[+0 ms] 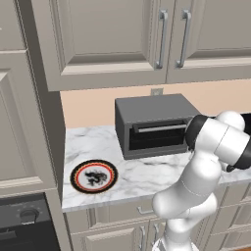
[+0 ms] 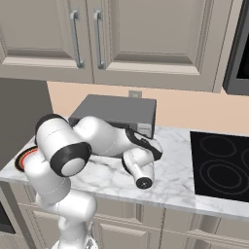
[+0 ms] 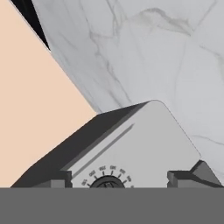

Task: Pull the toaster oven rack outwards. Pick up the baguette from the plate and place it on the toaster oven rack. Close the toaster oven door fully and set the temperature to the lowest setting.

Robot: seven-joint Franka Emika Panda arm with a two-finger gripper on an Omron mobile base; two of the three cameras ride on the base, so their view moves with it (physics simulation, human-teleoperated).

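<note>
Marble worktop (image 1: 147, 176), white with grey veins, carries everything here. On it stands the toaster oven (image 1: 152, 125), a dark grey metal box near the wall, and its door (image 1: 157, 135) looks shut, so the rack and any bread inside are hidden behind the dark glass. To the left of the oven, apart from it, lies the plate (image 1: 94, 176) with the orange-red rim; it holds nothing, and I see no baguette on it. The hand (image 3: 118, 181) is at the silver side panel of the oven, its two fingertips spread wide on both sides of a small round knob (image 3: 107, 183) with a printed scale, not yet touching it. I judge that the knob is stiff, small and rather smooth, so it should be pinched across its middle and turned slowly.
</note>
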